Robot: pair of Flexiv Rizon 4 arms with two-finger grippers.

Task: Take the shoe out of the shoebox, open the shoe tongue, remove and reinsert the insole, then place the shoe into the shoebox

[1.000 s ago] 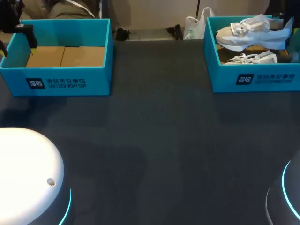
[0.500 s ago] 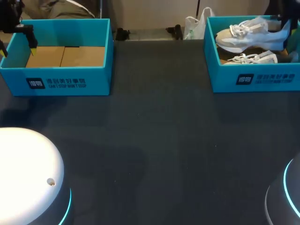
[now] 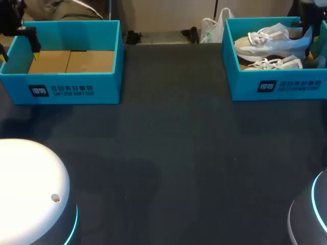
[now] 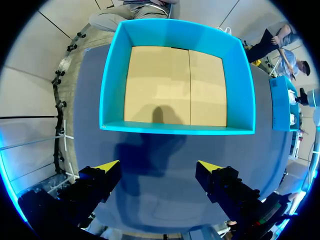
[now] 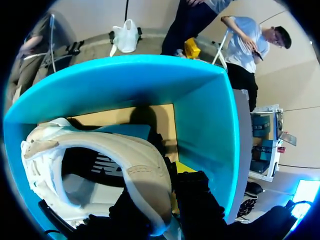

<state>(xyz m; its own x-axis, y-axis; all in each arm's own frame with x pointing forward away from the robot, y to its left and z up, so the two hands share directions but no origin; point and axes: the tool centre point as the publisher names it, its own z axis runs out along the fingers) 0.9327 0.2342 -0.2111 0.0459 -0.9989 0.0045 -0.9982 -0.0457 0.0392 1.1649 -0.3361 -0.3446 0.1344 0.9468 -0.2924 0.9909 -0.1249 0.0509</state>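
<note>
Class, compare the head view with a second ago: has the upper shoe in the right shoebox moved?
Yes. The upper shoe has sunk lower, closer to the right shoebox's front wall.

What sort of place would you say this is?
Probably a robot test bench for shoe handling: a dark table bears two teal boxes, the left shoebox empty, the right shoebox with a white shoe held by my right gripper.

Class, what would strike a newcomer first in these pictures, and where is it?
A white sneaker lies in the teal cardboard shoebox at the table's far right, heel gripped by the right hand. Far left stands a matching teal box showing only its brown floor, the left hand open before it.
</note>
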